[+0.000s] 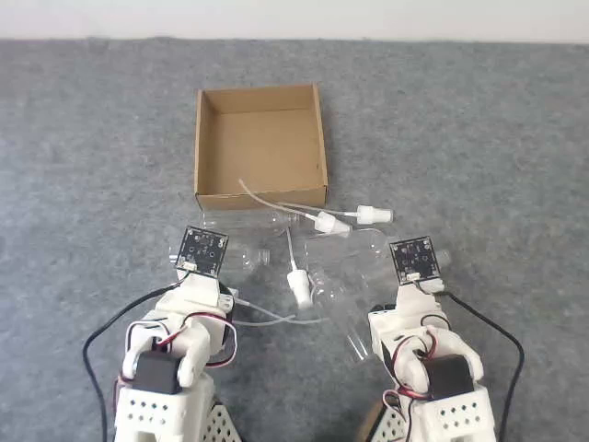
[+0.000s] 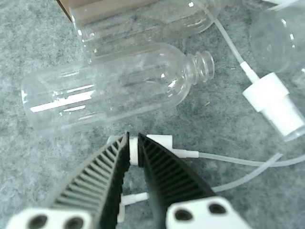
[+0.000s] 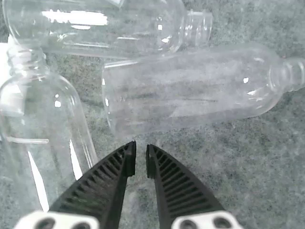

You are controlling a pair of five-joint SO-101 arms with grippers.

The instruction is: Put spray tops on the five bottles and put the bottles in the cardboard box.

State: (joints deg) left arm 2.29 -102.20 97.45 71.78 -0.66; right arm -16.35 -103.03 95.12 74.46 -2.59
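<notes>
Several clear plastic bottles lie on the grey carpet in front of the cardboard box [image 1: 262,196], which stands with nothing in it. One bottle [image 2: 114,90] lies just beyond my left gripper [image 2: 133,143]. Its jaws are nearly closed, and a white spray top [image 2: 159,140] lies on the carpet under their tips, its tube trailing away. My right gripper [image 3: 140,150] is shut with nothing in it, close behind a lying bottle [image 3: 190,95] and beside another bottle [image 3: 43,119]. More spray tops [image 1: 331,223] [image 1: 373,215] [image 1: 300,285] rest among the bottles.
Both arms [image 1: 198,304] [image 1: 409,318] sit drawn back at the near edge. Thin white tubes [image 1: 262,200] stick out from the spray tops across the bottles. Open carpet [image 1: 92,184] stretches left and right of the box.
</notes>
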